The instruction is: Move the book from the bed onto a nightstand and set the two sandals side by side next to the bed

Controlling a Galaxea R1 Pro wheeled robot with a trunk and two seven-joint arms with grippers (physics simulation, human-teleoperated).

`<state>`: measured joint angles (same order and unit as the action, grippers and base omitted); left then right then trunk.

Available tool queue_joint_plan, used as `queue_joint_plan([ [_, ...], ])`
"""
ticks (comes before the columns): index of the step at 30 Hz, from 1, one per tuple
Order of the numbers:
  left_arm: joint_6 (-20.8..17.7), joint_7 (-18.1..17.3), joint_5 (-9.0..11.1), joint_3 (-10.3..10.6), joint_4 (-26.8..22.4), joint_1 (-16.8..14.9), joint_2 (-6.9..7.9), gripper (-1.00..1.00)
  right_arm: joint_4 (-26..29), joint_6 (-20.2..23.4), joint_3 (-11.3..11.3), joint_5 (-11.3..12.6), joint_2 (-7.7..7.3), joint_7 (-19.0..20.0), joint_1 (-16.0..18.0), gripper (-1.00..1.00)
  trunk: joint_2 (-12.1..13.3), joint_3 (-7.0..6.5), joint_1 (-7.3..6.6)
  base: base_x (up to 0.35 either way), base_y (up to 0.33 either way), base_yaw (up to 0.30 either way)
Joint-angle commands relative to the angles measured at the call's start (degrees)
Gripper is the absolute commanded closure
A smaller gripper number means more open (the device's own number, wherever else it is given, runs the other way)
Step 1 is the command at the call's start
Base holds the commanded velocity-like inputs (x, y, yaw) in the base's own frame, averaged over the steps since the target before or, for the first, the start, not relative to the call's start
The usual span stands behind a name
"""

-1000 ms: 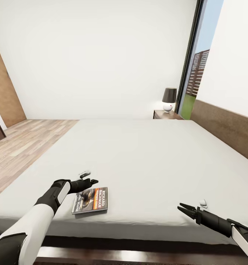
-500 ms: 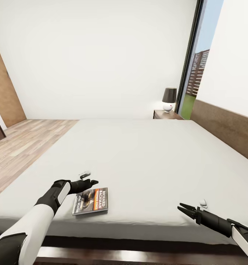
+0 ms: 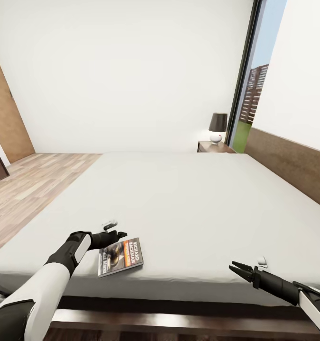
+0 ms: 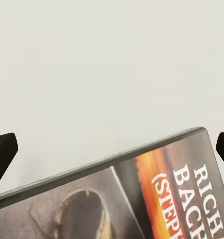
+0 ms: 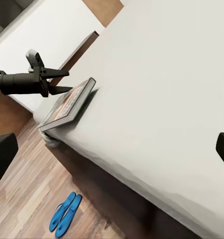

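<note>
Bed (image 3: pixel 188 203) spans the view, headboard (image 3: pixel 292 163) on my right. Nightstand (image 3: pixel 215 147) with lamp (image 3: pixel 218 127) at the far corner by the window. Book (image 3: pixel 120 257) lies flat near the bed's front edge, rotated askew. My left fingers (image 3: pixel 117 234) parted, at the book's corner; contact unclear. Right fingers (image 3: pixel 236 269) parted, empty, well apart from the book. Sandals (image 5: pixel 65 214) side by side on the floor beside the bed.

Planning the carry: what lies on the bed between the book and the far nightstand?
Head view: only bare mattress between book and nightstand.
</note>
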<state>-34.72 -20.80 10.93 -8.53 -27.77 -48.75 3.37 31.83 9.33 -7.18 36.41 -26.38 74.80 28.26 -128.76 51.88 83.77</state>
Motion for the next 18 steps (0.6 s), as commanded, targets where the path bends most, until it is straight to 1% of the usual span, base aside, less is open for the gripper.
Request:
queue_joint_plan([
  [1, -0.4, -0.1, 0.1, -0.3, 0.0, 0.0, -0.03, -1.00, 0.0, 0.6, -0.4, 0.6, -0.08, 0.1, 0.0, -1.00, 0.0, 0.06, -0.01, -0.005, 0.000, 0.000],
  [9, -0.4, -0.1, 0.1, -0.3, 0.0, 0.0, -0.03, -1.00, 0.0, 0.6, -0.4, 0.6, -0.08, 0.1, 0.0, -1.00, 0.0, 0.06, -0.01, -0.002, 0.000, 0.000],
  [13, -0.4, -0.1, 0.1, -0.3, 0.0, 0.0, -0.03, -1.00, 0.0, 0.6, -0.4, 0.6, -0.08, 0.1, 0.0, -1.00, 0.0, 0.06, -0.01, -0.110, 0.000, 0.000],
  [18, -0.4, -0.1, 0.1, -0.3, 0.0, 0.0, -0.03, -1.00, 0.1, 0.6, -0.3, 0.6, -0.08, 0.1, 0.0, -1.00, 0.0, 0.06, -0.01, -0.026, 0.000, 0.000],
])
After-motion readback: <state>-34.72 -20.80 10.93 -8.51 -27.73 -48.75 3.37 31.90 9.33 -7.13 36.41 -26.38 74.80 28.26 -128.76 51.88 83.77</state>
